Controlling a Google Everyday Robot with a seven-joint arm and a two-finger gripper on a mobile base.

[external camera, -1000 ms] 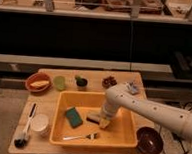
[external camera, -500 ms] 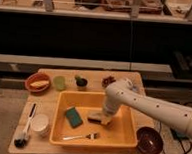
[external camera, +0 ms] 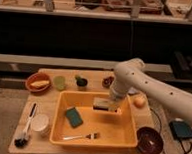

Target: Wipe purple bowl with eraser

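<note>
Over the yellow tub (external camera: 113,124), my gripper (external camera: 109,98) is clenched on the eraser (external camera: 102,105); the purple bowl (external camera: 149,141) sits near the tub's front-right corner.

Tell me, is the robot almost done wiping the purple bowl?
Not yet. Done: the eraser is grabbed. In hand: the claw is shut on it inside the yellow tub. Left: carry it to the purple bowl, which sits apart outside the tub, and wipe.

One camera, raised before the front edge of the wooden tabletop (external camera: 43,101), faces its far edge, fairly near; mid-tabletop, the end effector (external camera: 108,101) clamps the tan block eraser (external camera: 100,105).
</note>
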